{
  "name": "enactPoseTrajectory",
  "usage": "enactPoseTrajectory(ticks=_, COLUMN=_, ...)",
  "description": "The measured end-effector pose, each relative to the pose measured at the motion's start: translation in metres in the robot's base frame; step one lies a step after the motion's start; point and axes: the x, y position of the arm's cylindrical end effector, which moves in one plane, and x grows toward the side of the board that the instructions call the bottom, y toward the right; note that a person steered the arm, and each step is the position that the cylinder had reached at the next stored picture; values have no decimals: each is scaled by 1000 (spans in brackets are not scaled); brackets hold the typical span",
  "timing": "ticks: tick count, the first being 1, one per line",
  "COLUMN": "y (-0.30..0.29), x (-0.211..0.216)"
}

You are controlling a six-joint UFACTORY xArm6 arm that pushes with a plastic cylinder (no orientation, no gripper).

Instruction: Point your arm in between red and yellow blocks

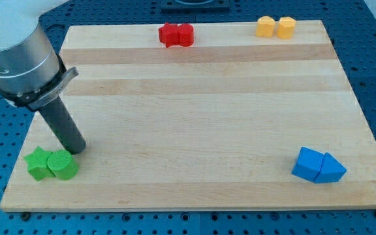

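Two red blocks (176, 34) sit touching at the board's top edge, left of centre. Two yellow blocks (275, 27) sit touching at the top edge towards the view's right: a pentagon-like one on the left and a hexagonal one on the right. My tip (77, 150) rests on the board at the view's lower left, far from both pairs. It stands just above and right of a green star block (38, 162) and a green round block (62, 165).
A blue cube (307, 164) and a blue triangular block (332, 170) sit touching at the lower right. The wooden board (201, 117) lies on a blue perforated table. The arm's grey body (18, 55) fills the upper left.
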Motion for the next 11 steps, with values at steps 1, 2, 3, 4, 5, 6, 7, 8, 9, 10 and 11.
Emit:
enactPoseTrajectory(ticks=1, y=4, x=-25)
enactPoseTrajectory(ticks=2, y=48, x=-63)
enactPoseTrajectory(ticks=3, y=103, x=-110)
enactPoseTrajectory(ticks=4, y=158, x=-166)
enactPoseTrajectory(ticks=5, y=215, x=-197)
enactPoseTrajectory(ticks=6, y=259, x=-234)
enactPoseTrajectory(ticks=7, y=265, x=-271)
enactPoseTrajectory(ticks=8, y=265, x=-300)
enactPoseTrajectory(ticks=9, y=252, x=-306)
enactPoseTrajectory(ticks=10, y=252, x=-305)
enactPoseTrajectory(ticks=11, y=252, x=-304)
